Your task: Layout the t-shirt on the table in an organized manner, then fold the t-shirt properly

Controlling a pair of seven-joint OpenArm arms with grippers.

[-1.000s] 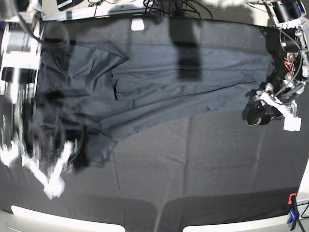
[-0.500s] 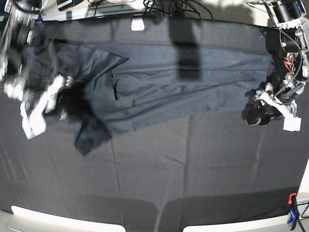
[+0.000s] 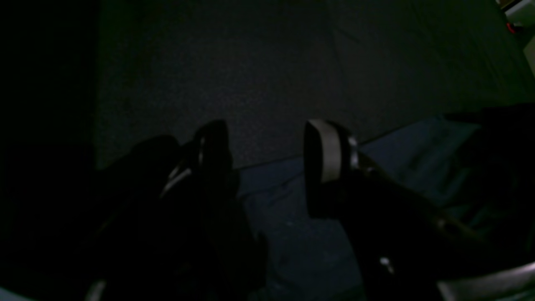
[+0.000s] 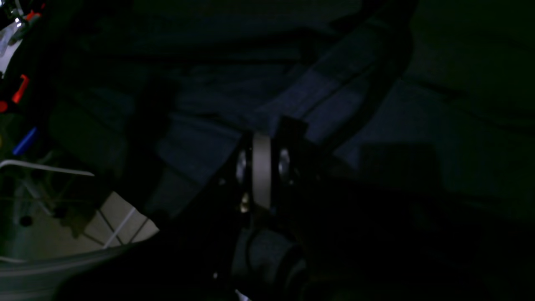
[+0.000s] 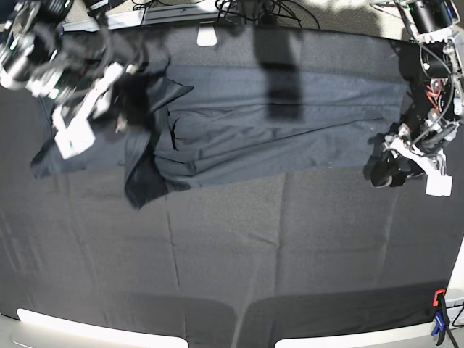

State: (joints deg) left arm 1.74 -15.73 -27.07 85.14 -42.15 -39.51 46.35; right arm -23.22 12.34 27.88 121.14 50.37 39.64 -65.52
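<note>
We see the t-shirt (image 5: pixel 275 123) lying long 9-to-3, closed right gripper (image 5: pixel 123 94) pinching its 9 o'clock end, left gripper (image 5: pixel 388 170) parted, empty at 3.

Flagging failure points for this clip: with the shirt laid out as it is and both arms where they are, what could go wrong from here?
1. The right gripper is shut at the bunched sleeve end of the t-shirt; pulling further could drag the flat body out of line or deepen the creases there.
2. The left gripper stands open at the hem, pinning nothing, so that end may slide across the table.
</note>
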